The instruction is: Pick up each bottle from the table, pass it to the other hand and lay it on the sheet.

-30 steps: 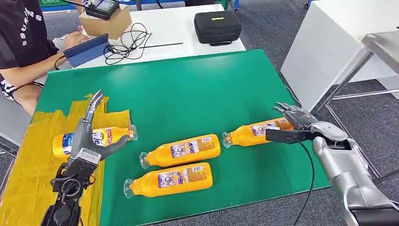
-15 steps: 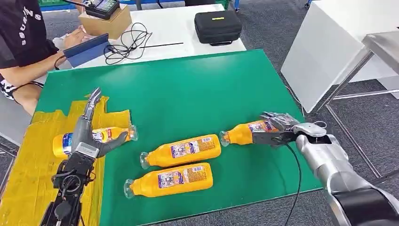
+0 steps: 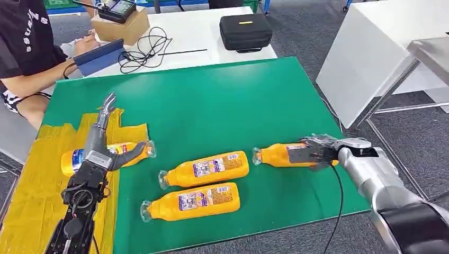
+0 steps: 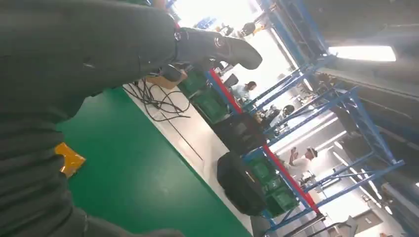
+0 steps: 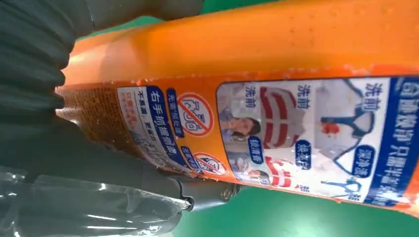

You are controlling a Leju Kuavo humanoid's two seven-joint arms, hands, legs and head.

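The bottle [image 3: 280, 154] nearest the robot's right side lies on its side on the green counter [image 3: 212, 106], cap toward the middle, and the right hand [image 3: 317, 152] has come down onto its far end over the last second, from hovering just above and beside it. The fingers [image 3: 302, 154] now wrap the orange body; the right wrist view shows the bottle's label [image 5: 296, 133] pressed close against the grey thumb [image 5: 148, 192], so the grip looks closed, though the bottle is not yet lifted. The left hand [image 3: 103, 145] has barely moved: it hovers, fingers spread and holding nothing, over the bottle on the sheet [image 3: 84, 157], which rests on the yellow sheet [image 3: 32, 185]. Two more bottles [image 3: 204, 168] [image 3: 190, 202] lie side by side between the hands. One bottle appears delivered; the second pick is in hand, with lift and handover to come.
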